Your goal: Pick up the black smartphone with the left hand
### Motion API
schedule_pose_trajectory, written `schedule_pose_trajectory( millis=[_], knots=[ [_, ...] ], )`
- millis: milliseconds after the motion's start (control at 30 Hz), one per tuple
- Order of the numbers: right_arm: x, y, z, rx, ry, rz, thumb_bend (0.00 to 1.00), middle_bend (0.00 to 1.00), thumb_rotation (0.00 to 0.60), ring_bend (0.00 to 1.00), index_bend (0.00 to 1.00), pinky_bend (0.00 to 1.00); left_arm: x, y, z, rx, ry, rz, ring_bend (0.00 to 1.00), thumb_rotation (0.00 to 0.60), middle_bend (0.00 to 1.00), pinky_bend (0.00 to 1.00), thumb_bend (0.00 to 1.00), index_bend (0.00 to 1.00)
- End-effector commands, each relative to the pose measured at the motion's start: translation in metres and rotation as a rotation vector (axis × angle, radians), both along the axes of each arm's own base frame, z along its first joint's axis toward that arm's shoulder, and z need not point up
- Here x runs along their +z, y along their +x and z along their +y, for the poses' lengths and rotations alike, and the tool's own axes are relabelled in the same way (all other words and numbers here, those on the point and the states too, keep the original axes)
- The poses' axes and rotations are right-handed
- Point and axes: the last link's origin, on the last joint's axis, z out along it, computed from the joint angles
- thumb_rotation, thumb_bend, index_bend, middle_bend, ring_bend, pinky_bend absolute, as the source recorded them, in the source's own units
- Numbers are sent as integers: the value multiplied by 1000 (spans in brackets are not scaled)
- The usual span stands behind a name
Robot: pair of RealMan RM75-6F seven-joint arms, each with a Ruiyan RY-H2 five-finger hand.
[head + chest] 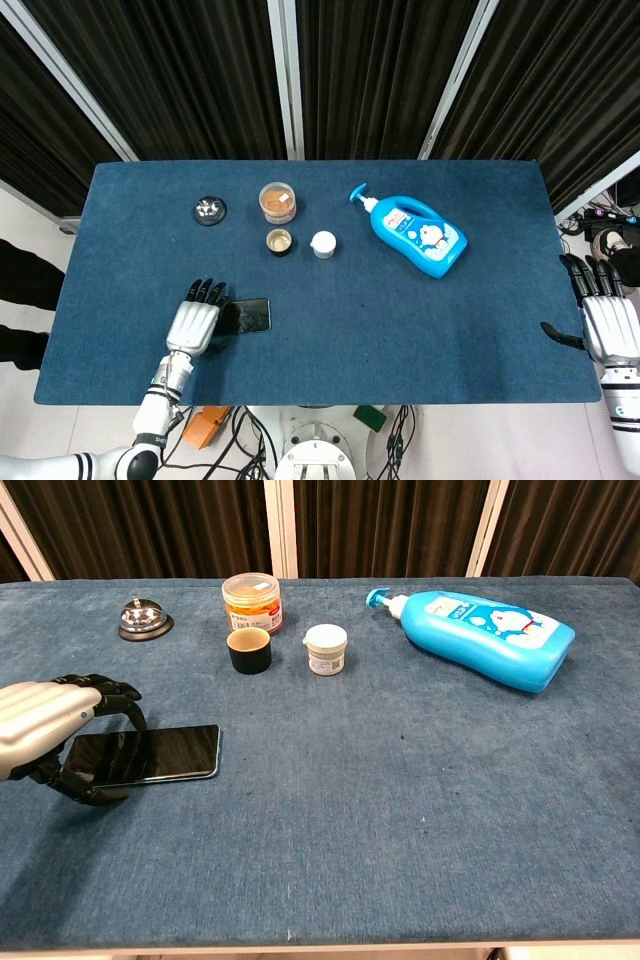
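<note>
Even, bright overhead light; both views are sharp. Soft faint shadows hug objects on the bench (330, 300). The black smartphone (145, 755) screen shows dull reflections.

The black smartphone (141, 755) lies flat, glossy screen up, near the blue tabletop's (400, 810) front-left edge; its long side runs left-right. Its left end sits under curled fingers (110, 695).

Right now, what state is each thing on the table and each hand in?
black smartphone: flat on the table, screen up, not lifted.
left hand: fingers curled around the phone's left end.
right hand: off the table's right edge, fingers apart, holding nothing.
blue bottle: lying on its side.
orange jar: upright, lidded.
black cup: upright, open.
white jar: upright, lidded.
bell: upright.
</note>
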Motion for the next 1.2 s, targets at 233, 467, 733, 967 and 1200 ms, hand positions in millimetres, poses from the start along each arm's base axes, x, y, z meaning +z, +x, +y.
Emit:
schedule_pose_trajectory(
  millis=[233,467,733,967,1200],
  knots=[
    [0,-1,1,-4,-1,-2,231,133,600,0,40,48,-6,-3,2,9,-10,12,0,600,80,19,199,303],
    [0,-2,2,-8,-3,-4,231,133,600,0,40,48,-9,-6,4,21,-18,8,0,600,76,19,294,369],
    [0,-3,3,-12,-5,-7,231,133,600,0,40,48,-5,-7,9,27,-14,-41,1,600,97,19,511,501],
    [1,-3,4,-15,-6,-11,231,133,600,0,44,48,11,-12,20,74,-72,-141,3,600,107,19,582,528],
    [0,-5,6,-22,-7,-16,231,133,600,0,53,48,23,-13,37,69,-123,-139,7,600,109,19,627,529]
  ],
)
